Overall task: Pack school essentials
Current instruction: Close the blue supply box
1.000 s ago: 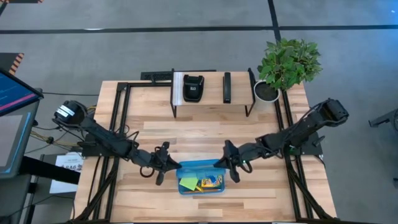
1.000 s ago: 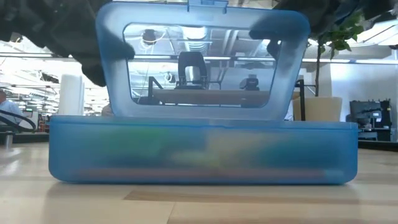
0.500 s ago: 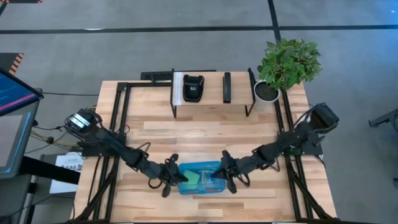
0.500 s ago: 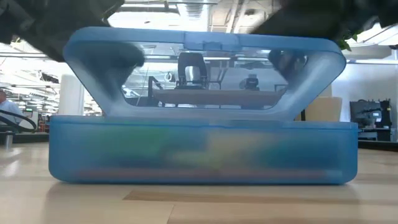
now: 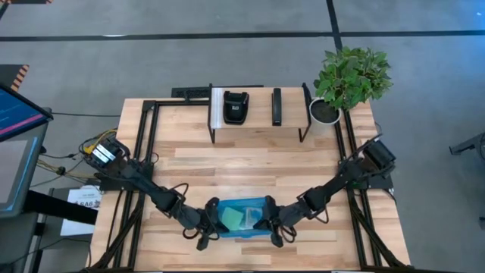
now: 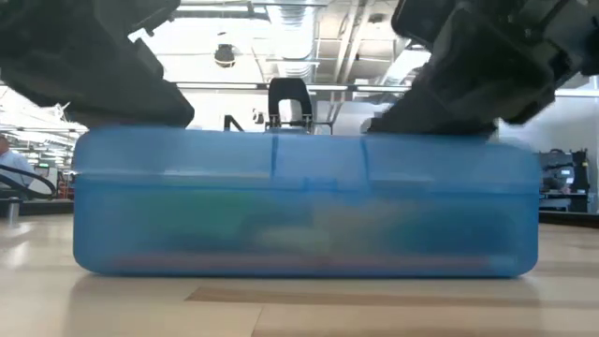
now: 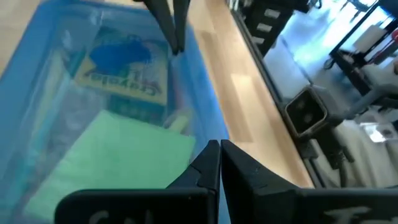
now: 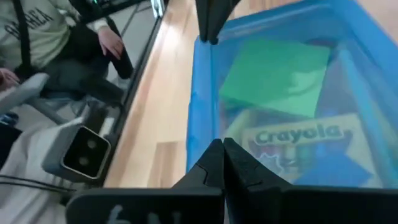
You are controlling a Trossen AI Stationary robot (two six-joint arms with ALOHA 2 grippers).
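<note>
A translucent blue plastic box (image 5: 242,218) sits on the table's near middle with its lid down (image 6: 304,154). Through the lid I see the lime-green sticky-note pad (image 7: 115,155) (image 8: 280,74) and the yellow-green crayon box (image 7: 127,81) (image 8: 298,146). Pencils, scissors and eraser do not show clearly. My left gripper (image 5: 208,227) (image 7: 218,146) is shut at the box's near-left corner. My right gripper (image 5: 271,229) (image 8: 217,146) is shut at its near-right corner. My left gripper rests its shut fingertips (image 7: 211,152) on the lid's near edge (image 7: 205,118) by the left corner, slanting down from the table's left. The lid lies flat on the box. My right gripper rests its shut fingertips (image 8: 219,152) on the lid's near edge (image 8: 200,118) by the right corner, slanting down from the table's right.
A black frame stand (image 5: 258,114) at the far edge carries a black boxy device (image 5: 235,108) and a slim black bar (image 5: 276,106). A potted plant (image 5: 350,77) stands at the far right corner. A person (image 8: 56,43) sits beyond the table.
The box lid has swung from upright down onto the box and is now closed. Both grippers have moved down and toward the table's near edge along with it, ending on top of the lid.
</note>
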